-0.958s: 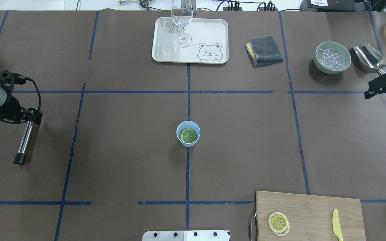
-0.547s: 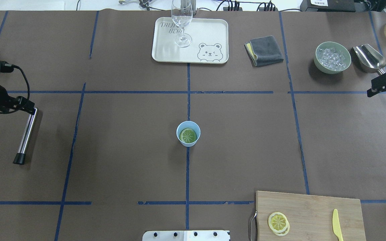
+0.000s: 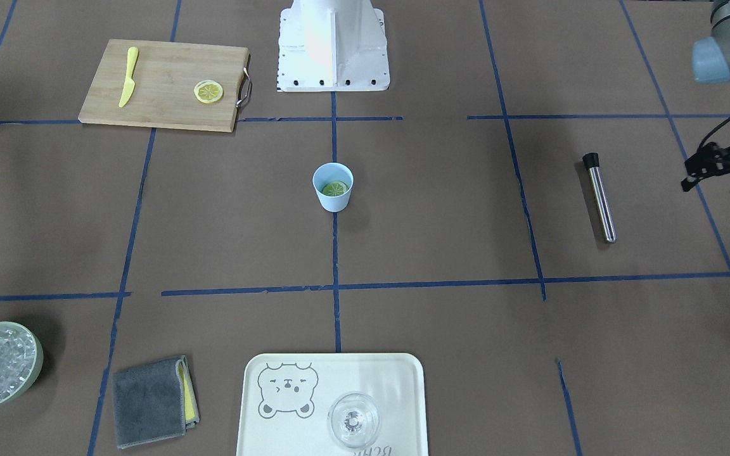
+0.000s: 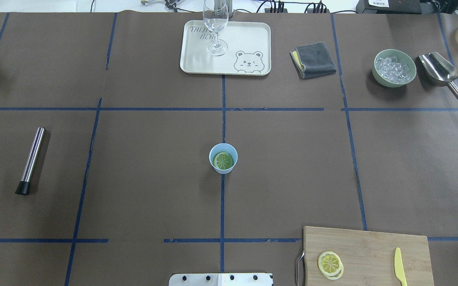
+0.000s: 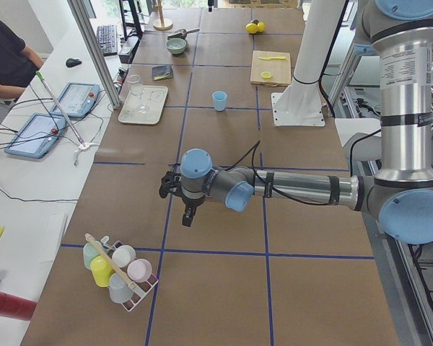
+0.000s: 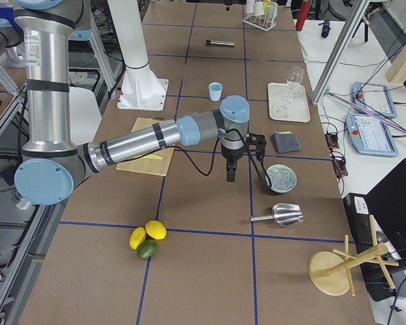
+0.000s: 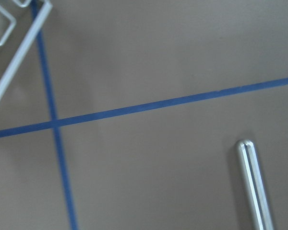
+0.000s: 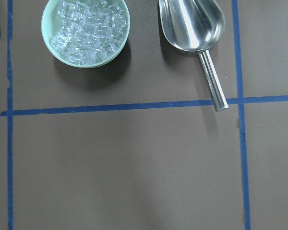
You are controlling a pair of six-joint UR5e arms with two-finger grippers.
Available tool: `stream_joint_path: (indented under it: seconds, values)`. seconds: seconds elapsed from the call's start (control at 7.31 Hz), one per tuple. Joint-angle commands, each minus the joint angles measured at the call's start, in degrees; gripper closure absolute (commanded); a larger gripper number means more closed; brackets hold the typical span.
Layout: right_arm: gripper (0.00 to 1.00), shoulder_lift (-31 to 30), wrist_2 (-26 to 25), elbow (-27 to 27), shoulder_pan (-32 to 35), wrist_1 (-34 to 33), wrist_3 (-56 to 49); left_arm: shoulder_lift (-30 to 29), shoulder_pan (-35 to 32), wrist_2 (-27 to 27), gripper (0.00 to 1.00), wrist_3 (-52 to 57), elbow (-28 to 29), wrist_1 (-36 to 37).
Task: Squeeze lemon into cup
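The light-blue cup (image 4: pixel 229 151) stands at the table's middle, also in the front view (image 3: pixel 332 197). A round slice with segments (image 4: pixel 223 161) lies inside it and looks greenish. Two yellow lemon slices (image 4: pixel 330 264) lie stacked on the wooden cutting board (image 4: pixel 372 246). My left gripper (image 3: pixel 713 180) hangs at the front view's right edge, beyond the muddler, its fingers apart and empty. My right gripper (image 6: pixel 231 169) shows only in the right side view, above the table near the ice bowl; it is open. Neither gripper shows in the overhead view.
A steel muddler (image 4: pixel 30 160) lies on the left. A yellow knife (image 4: pixel 400 267) lies on the board. At the back are a tray (image 4: pixel 253 39) with a clear glass (image 4: pixel 215 24), a grey cloth (image 4: pixel 314 59), the green ice bowl (image 4: pixel 377 77) and a steel scoop (image 4: pixel 439 69).
My left arm has drawn back off the overhead view's left edge, leaving the muddler lying on the table. My right arm has withdrawn off the right edge.
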Motion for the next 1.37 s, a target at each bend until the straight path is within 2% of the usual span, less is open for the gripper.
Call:
stream_joint_path:
  seconds: [0.0, 0.14, 0.27, 0.41, 0.55, 0.68, 0.82, 0.96, 1.23]
  values:
    - [0.00, -0.3, 1.5, -2.3, 5.5, -6.4, -16.4, 6.3, -14.0, -1.5, 0.00, 8.4, -0.4, 0.8]
    - [0.00, -0.5, 1.5, -2.4, 6.9, -9.4, -22.2, 5.1, -18.5, -1.4, 0.00, 7.9, -2.4, 10.6]
    - [0.00, -0.5, 1.5, -2.4, 7.4, -11.3, -25.0, -0.5, -18.6, -0.1, 0.00, 9.6, -4.0, 22.8]
    - [0.00, -0.6, 1.4, -2.4, 7.5, -11.3, -25.3, -2.5, -18.6, 5.3, 0.00, 11.5, -3.7, 24.4]
    - [0.00, -0.7, 0.8, -2.5, 7.5, -11.3, -25.6, -2.5, -18.1, 7.5, 0.00, 11.8, -4.0, 26.9]
    - [0.00, -0.8, 1.3, -2.8, 7.4, -11.3, -26.0, -1.3, -17.9, 6.9, 0.00, 13.0, -5.3, 26.8]
    - [0.00, -0.7, 1.5, -3.8, 7.3, -11.1, -26.0, -0.9, -12.6, 7.3, 0.00, 19.9, -5.0, 25.8]
    - [0.00, -0.7, 1.9, -3.9, 7.3, -11.0, -26.0, -0.7, -8.9, 6.9, 0.00, 21.5, -3.7, 23.6]
    - [0.00, -0.5, 1.9, -3.9, 7.2, -10.9, -25.8, -2.3, -8.8, 7.0, 0.00, 21.5, -3.1, 21.7]
